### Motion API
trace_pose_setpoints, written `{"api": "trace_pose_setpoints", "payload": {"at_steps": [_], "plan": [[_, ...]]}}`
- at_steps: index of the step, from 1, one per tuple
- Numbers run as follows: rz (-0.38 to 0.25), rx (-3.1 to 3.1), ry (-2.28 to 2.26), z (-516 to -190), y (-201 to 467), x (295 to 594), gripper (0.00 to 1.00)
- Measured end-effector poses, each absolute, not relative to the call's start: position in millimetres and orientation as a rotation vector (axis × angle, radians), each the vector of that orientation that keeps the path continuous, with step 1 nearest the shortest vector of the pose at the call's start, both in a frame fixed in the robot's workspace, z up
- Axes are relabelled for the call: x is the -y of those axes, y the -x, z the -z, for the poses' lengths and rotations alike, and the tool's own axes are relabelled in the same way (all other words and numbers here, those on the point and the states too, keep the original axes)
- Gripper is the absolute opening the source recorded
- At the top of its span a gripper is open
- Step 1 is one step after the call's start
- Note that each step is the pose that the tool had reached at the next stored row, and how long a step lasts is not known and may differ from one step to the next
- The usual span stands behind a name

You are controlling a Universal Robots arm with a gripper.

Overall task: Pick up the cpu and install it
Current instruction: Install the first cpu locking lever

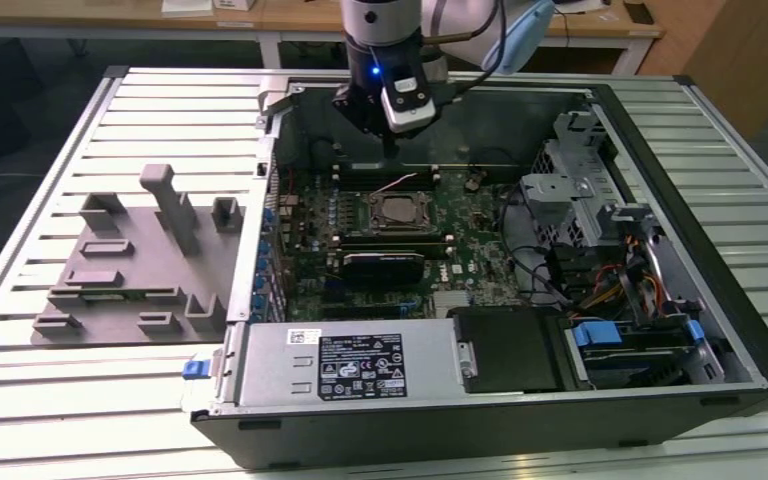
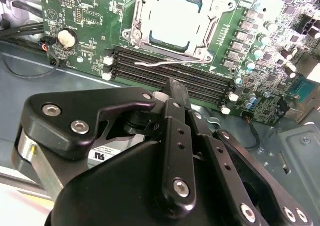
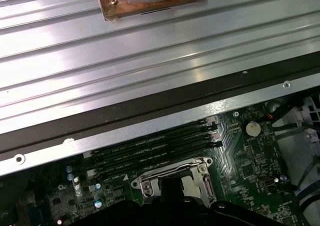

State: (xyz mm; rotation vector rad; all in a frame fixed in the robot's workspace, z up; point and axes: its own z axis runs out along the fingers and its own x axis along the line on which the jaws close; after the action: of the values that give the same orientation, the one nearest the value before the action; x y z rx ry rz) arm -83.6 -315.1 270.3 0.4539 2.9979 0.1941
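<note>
The cpu [image 2: 172,18] is seen already seated in the motherboard socket [image 1: 395,212], its retention frame open. The tool [image 1: 390,150] hangs above the memory slots [image 2: 170,71]; its fingers are shut on nothing.

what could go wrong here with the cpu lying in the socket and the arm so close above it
1. The small silver square cpu lies inside the black socket frame with metal bracket, and the gripper hangs close above. A sideways nudge could tilt it.
2. The thin bent metal lever lies over the long black memory slots, where the gripper might snag it.
</note>
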Motion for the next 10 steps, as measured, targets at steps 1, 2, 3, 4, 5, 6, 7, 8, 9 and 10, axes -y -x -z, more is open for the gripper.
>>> {"api": "trace_pose_setpoints", "payload": {"at_steps": [1, 2, 3, 4, 5, 6, 7, 8, 9, 10], "plan": [[-0.194, -2.998, -0.454, -269.9, 83.6, 315.1, 0.11], [-0.194, -2.998, -0.454, -269.4, 83.6, 315.1, 0.11], [-0.194, -2.998, -0.454, -269.0, 83.6, 315.1, 0.11], [-0.194, -2.998, -0.454, -268.6, 83.6, 315.1, 0.11], [-0.194, -2.998, -0.454, -268.1, 83.6, 315.1, 0.11], [-0.194, -2.998, -0.454, -267.5, 83.6, 315.1, 0.11], [-0.194, -2.998, -0.454, -266.9, 83.6, 315.1, 0.11], [-0.194, -2.998, -0.454, -266.2, 83.6, 315.1, 0.11], [-0.194, -2.998, -0.454, -265.6, 83.6, 315.1, 0.11], [-0.194, -2.998, -0.454, -264.9, 83.6, 315.1, 0.11]]}}
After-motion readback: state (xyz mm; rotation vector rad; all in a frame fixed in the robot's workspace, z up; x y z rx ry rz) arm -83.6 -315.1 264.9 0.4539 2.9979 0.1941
